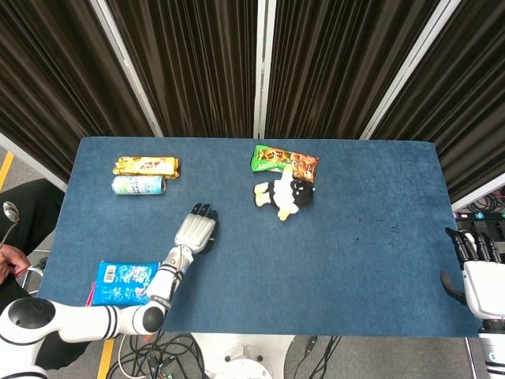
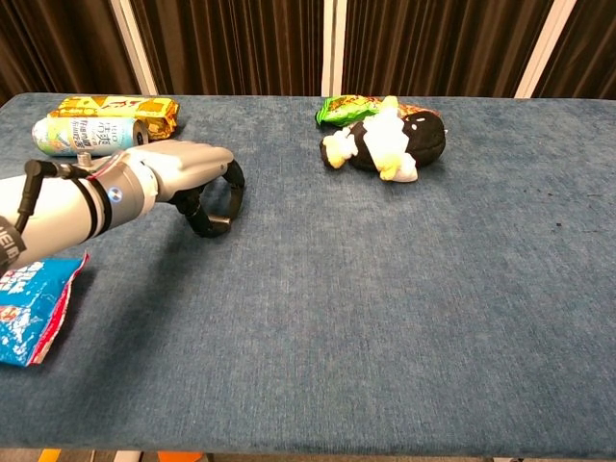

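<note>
While the left hand (image 1: 197, 230) hangs over the table (image 1: 355, 268) left of its middle, the thing nearest it is a small metal object at its fingertips; the can (image 1: 138, 185) lies on its side near the far left corner, just this side of a yellow packet (image 1: 146, 166) and well apart from the hand.

The can will probably handle as a light, stiff but thin-walled thing. Its printed skin looks smooth and rather slippery, and lying down it is likely to roll if nudged from the side. The best hold seems to be across the middle of the barrel, thumb on one flank and fingers on the other, with a modest squeeze so the wall does not dent.

The left forearm reaches in from the near left corner, passing beside a blue bag (image 1: 120, 282) at the near edge. The palm faces down and the fingers (image 2: 234, 188) curl under toward the thumb with a small metal object between them, their tips close to or on the cloth; the chest view does not settle which.

The right hand (image 1: 477, 272) stands off the table's right edge near the near corner, fingers up and spread, holding nothing.

A plush toy (image 1: 284, 194) lies toward the far edge near the middle, touching a green packet (image 1: 284, 160) behind it.
</note>
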`<state>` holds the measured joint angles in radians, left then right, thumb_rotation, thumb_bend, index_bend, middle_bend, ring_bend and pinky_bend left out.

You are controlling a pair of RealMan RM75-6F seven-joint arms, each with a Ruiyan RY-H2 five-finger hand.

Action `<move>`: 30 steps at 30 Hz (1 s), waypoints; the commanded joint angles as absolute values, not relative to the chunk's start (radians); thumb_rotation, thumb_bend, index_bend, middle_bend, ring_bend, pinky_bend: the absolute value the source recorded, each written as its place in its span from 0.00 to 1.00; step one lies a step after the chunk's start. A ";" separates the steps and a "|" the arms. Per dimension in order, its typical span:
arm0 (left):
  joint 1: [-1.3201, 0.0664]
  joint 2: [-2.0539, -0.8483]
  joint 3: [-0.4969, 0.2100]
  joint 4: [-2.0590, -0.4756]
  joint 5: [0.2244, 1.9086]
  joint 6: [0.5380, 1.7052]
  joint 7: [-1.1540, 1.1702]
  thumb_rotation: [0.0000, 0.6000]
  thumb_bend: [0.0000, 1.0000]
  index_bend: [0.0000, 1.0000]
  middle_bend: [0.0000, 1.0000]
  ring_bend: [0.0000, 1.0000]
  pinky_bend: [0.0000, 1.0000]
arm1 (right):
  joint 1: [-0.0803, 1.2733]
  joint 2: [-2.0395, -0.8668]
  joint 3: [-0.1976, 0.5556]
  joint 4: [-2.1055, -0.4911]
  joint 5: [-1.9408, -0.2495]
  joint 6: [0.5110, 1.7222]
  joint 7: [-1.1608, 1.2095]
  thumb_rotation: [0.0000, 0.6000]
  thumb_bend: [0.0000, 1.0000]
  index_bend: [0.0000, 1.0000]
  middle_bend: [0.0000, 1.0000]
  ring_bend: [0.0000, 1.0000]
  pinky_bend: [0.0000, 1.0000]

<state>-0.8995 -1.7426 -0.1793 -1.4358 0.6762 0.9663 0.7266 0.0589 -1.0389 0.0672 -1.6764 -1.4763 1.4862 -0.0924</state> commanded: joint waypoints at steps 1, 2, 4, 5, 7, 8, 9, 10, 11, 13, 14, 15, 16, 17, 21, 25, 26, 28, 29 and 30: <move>-0.901 -1.746 -0.181 -1.431 0.675 0.970 0.718 1.00 0.38 0.51 0.18 0.02 0.00 | 0.058 -1.039 0.067 -1.676 -1.475 1.487 -0.091 1.00 0.28 0.08 0.15 0.00 0.02; -0.900 -1.747 -0.182 -1.428 0.679 0.973 0.713 1.00 0.38 0.52 0.18 0.02 0.00 | 0.057 -1.039 0.067 -1.675 -1.474 1.487 -0.090 1.00 0.28 0.08 0.15 0.00 0.02; -0.898 -1.749 -0.180 -1.424 0.685 0.974 0.703 1.00 0.39 0.53 0.19 0.02 0.00 | 0.057 -1.039 0.068 -1.674 -1.473 1.487 -0.088 1.00 0.28 0.08 0.15 0.00 0.02; -0.898 -1.749 -0.179 -1.424 0.686 0.974 0.701 1.00 0.40 0.54 0.19 0.02 0.00 | 0.057 -1.039 0.068 -1.673 -1.473 1.486 -0.088 1.00 0.28 0.08 0.15 0.00 0.02; -0.897 -1.749 -0.176 -1.423 0.686 0.975 0.699 1.00 0.41 0.54 0.19 0.02 0.00 | 0.057 -1.040 0.068 -1.672 -1.474 1.486 -0.087 1.00 0.28 0.08 0.15 0.00 0.02; -0.897 -1.750 -0.174 -1.422 0.687 0.975 0.698 1.00 0.42 0.54 0.19 0.02 0.00 | 0.058 -1.040 0.067 -1.672 -1.475 1.486 -0.086 1.00 0.28 0.08 0.15 0.00 0.02; -0.897 -1.750 -0.172 -1.421 0.687 0.975 0.698 1.00 0.42 0.54 0.19 0.02 0.00 | 0.058 -1.040 0.067 -1.671 -1.476 1.485 -0.086 1.00 0.28 0.08 0.15 0.00 0.02; -0.897 -1.750 -0.170 -1.420 0.688 0.976 0.698 1.00 0.42 0.54 0.19 0.02 0.00 | 0.058 -1.040 0.067 -1.671 -1.476 1.486 -0.086 1.00 0.28 0.08 0.15 0.00 0.02; -0.896 -1.751 -0.169 -1.420 0.690 0.977 0.696 1.00 0.42 0.54 0.19 0.02 0.00 | 0.058 -1.040 0.068 -1.671 -1.476 1.486 -0.086 1.00 0.28 0.08 0.15 0.00 0.02; -0.891 -1.748 -0.172 -1.428 0.700 0.981 0.678 1.00 0.42 0.54 0.19 0.02 0.00 | 0.057 -1.040 0.068 -1.671 -1.476 1.488 -0.085 1.00 0.28 0.08 0.15 0.00 0.02; -0.887 -1.745 -0.175 -1.434 0.712 0.986 0.664 1.00 0.42 0.54 0.19 0.02 0.00 | 0.056 -1.039 0.068 -1.671 -1.475 1.488 -0.085 1.00 0.28 0.08 0.15 0.00 0.02; -0.882 -1.741 -0.177 -1.441 0.726 0.991 0.649 1.00 0.42 0.54 0.19 0.02 0.00 | 0.056 -1.039 0.068 -1.671 -1.475 1.488 -0.084 1.00 0.28 0.08 0.15 0.00 0.02; -0.874 -1.734 -0.181 -1.453 0.745 0.998 0.625 1.00 0.42 0.54 0.19 0.02 0.00 | 0.055 -1.039 0.067 -1.671 -1.475 1.488 -0.084 1.00 0.28 0.08 0.15 0.00 0.02; -0.868 -1.729 -0.185 -1.461 0.759 1.002 0.606 1.00 0.42 0.54 0.19 0.02 0.00 | 0.055 -1.039 0.067 -1.671 -1.476 1.488 -0.084 1.00 0.28 0.08 0.15 0.00 0.02; -0.845 -1.699 -0.210 -1.488 0.804 0.999 0.511 1.00 0.42 0.54 0.19 0.02 0.00 | 0.058 -1.040 0.068 -1.671 -1.478 1.486 -0.085 1.00 0.28 0.08 0.15 0.00 0.02; -0.839 -1.682 -0.225 -1.486 0.816 0.986 0.464 1.00 0.42 0.54 0.19 0.02 0.00 | 0.060 -1.041 0.067 -1.671 -1.479 1.482 -0.085 1.00 0.28 0.08 0.15 0.00 0.02; -0.838 -1.679 -0.227 -1.485 0.816 0.981 0.457 1.00 0.42 0.54 0.19 0.02 0.00 | 0.060 -1.042 0.067 -1.671 -1.479 1.482 -0.086 1.00 0.28 0.08 0.15 0.00 0.02; -0.837 -1.677 -0.232 -1.480 0.812 0.969 0.437 1.00 0.42 0.54 0.19 0.02 0.00 | 0.059 -1.041 0.067 -1.672 -1.479 1.484 -0.087 1.00 0.28 0.08 0.15 0.00 0.02; -0.836 -1.676 -0.233 -1.477 0.809 0.963 0.430 1.00 0.42 0.54 0.19 0.02 0.00 | 0.059 -1.041 0.068 -1.672 -1.479 1.485 -0.087 1.00 0.28 0.08 0.15 0.00 0.02; -0.836 -1.676 -0.233 -1.474 0.806 0.957 0.426 1.00 0.42 0.54 0.19 0.02 0.00 | 0.058 -1.040 0.068 -1.673 -1.478 1.485 -0.088 1.00 0.28 0.08 0.15 0.00 0.02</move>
